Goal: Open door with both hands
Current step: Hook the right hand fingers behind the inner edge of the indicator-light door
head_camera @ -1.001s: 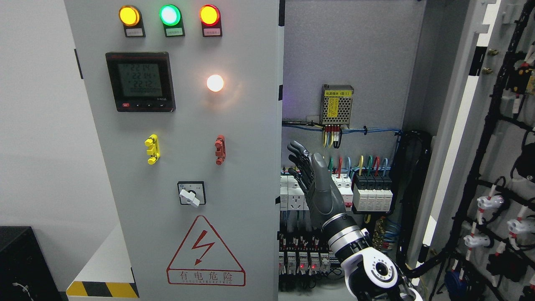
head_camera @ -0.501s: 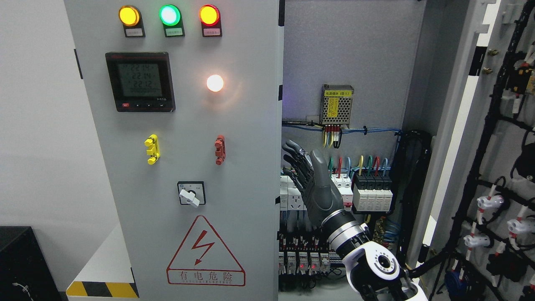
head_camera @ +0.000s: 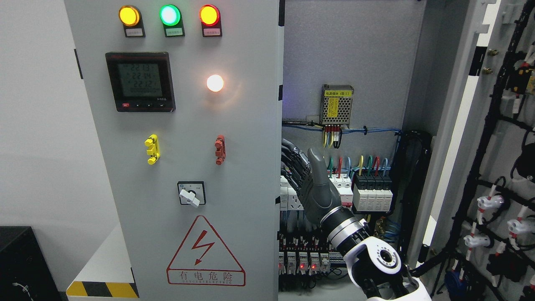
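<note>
The grey left cabinet door [head_camera: 242, 125] stands shut, carrying indicator lamps, a meter and a rotary switch. The right door [head_camera: 455, 121] is swung wide open at the picture's right, its inner face covered with black wiring. My right hand [head_camera: 299, 158] reaches up from the lower right into the open cabinet. Its dark fingers [head_camera: 292, 161] are stretched out and hold nothing. Their tips sit at the inner edge of the left door, partly hidden behind that edge. The left arm does not show.
Behind the hand are breakers and coloured wires [head_camera: 368, 184], with a small power supply [head_camera: 337, 104] above. A black box [head_camera: 21, 263] and a striped ledge [head_camera: 100, 288] sit at the lower left.
My right hand has moved left and slightly up across the cabinet opening. Its fingertips, earlier clear of the left door's edge, now reach that edge and are partly hidden by it.
</note>
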### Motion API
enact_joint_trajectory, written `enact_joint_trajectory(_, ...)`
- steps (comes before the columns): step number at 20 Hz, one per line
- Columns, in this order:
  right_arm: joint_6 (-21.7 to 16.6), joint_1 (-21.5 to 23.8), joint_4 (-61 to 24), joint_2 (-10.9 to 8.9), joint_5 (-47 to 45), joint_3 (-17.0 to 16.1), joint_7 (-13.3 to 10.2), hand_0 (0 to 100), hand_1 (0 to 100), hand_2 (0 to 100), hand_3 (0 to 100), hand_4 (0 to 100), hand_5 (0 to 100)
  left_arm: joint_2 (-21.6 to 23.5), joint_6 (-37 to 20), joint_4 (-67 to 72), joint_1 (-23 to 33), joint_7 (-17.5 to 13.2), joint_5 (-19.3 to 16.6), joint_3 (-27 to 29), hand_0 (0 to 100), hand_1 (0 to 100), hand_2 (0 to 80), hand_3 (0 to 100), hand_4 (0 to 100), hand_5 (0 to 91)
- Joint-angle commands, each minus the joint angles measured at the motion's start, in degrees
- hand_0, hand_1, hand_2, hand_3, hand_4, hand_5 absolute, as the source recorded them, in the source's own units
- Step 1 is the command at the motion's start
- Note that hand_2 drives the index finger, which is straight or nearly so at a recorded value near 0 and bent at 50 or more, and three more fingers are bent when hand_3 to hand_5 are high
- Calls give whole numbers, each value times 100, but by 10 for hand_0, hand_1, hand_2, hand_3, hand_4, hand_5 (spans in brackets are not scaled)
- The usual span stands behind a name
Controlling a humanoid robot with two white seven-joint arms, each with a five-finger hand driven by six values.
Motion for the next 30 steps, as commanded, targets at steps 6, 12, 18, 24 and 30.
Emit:
enact_joint_trajectory(6,11,-191,441,67,-29,-74,276,0,0,0,0,0,0,0,1,97,2,-11,0,-6,0,0,0,0,0,0)
enact_joint_trajectory(12,11,-200,512,-65,-398,-73,285,0,0,0,0,0,0,0,1,97,2,-11,0,-6,0,0,0,0,0,0)
enact_joint_trajectory(18,20,-200,521,-153,-653,-73,398,0,0,0,0,0,0,0,1,97,2,-11,0,-6,0,0,0,0,0,0)
enact_joint_trajectory(24,20,-226,556,-232,-645,-91,848,0,0,0,0,0,0,0,1,106,2,-11,0,3,0,0,0,0,0,0)
enact_joint_trajectory(30,28,-331,793,-241,-653,-188,1022,0,0,0,0,0,0,0,1,97,-7,-11,0,3,0,0,0,0,0,0)
